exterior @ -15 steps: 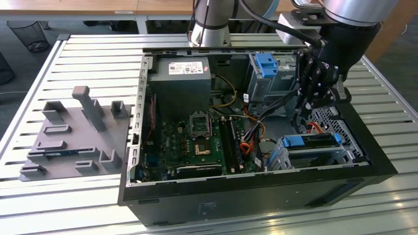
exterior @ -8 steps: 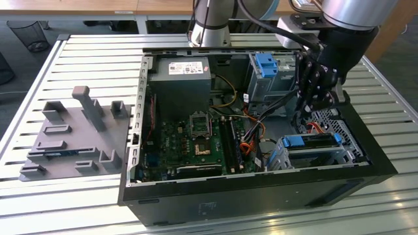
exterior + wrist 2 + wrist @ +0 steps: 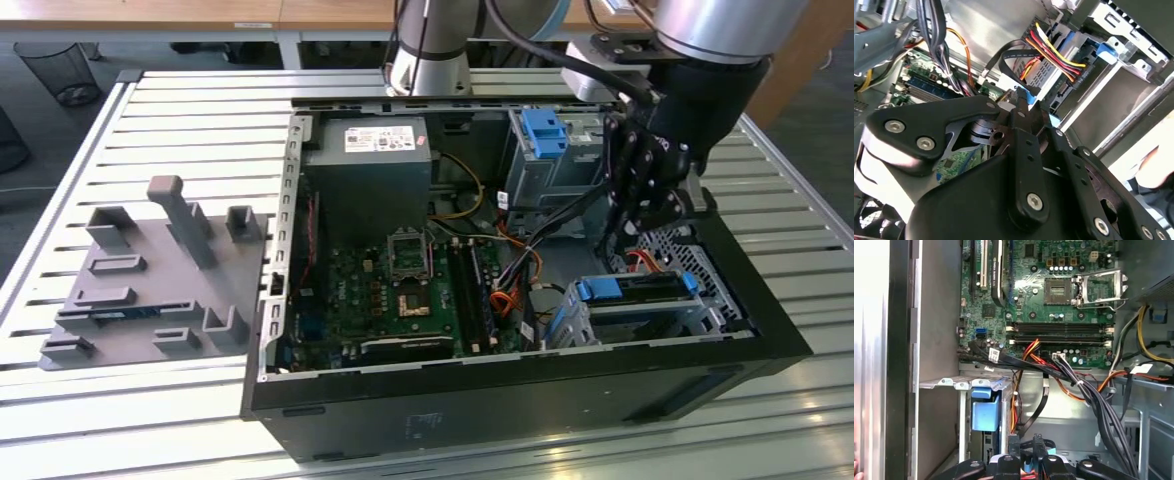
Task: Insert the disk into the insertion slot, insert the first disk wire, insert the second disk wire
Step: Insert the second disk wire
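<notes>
In the second wrist view my black pincer [image 3: 1028, 105] is pinched almost closed on the small blue plug [image 3: 1027, 93] of a flat black cable [image 3: 1004, 50], which hangs free of any socket, so the second wire looks not yet in. Beyond it the black connector [image 3: 1081, 75] with red and yellow wires seems seated in the silver-grey disk [image 3: 641, 287] in its blue carrier, which already lies inside the perforated light-grey metal insertion slot [image 3: 607, 325]

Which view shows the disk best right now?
The second wrist view: the disk appears close up, its wire end and blue carrier facing the camera. The exterior view shows it small, from above, in the slot. In the first wrist view its blue carrier end shows.
</notes>
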Controlling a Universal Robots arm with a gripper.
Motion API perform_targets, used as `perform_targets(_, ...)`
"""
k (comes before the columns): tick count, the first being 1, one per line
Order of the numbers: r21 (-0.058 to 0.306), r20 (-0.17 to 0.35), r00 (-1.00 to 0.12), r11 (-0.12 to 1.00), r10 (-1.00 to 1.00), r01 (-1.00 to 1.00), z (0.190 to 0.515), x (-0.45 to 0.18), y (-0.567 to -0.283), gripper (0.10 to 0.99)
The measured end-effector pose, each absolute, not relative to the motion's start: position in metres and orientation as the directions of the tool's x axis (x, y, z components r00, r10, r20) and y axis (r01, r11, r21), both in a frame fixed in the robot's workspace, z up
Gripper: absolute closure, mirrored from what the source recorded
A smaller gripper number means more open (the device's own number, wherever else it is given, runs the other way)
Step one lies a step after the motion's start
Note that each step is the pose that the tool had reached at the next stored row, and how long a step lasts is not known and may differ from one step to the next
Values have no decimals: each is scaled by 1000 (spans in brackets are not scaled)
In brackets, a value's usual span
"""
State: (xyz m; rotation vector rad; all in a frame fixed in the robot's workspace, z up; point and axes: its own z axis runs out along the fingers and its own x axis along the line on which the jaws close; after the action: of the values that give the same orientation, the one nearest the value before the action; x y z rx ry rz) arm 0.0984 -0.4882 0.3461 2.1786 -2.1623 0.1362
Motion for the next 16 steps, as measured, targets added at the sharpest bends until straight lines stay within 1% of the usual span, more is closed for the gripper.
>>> perform_targets(2,-13,124,7,-8,-992,-1000,345,99,-487,839)
perform_targets(4,-13,127,7,-9,-992,-1000,344,99,-487,851)
perform_targets(5,-13,127,7,-9,-992,-1000,343,100,-487,918)
perform_targets(6,-13,127,7,-8,-992,-1000,342,100,-487,918)
perform_targets(7,-13,127,7,-8,-992,-1000,342,100,-487,941)
perform_targets(16,-13,127,7,-8,-992,-1000,340,102,-489,941)
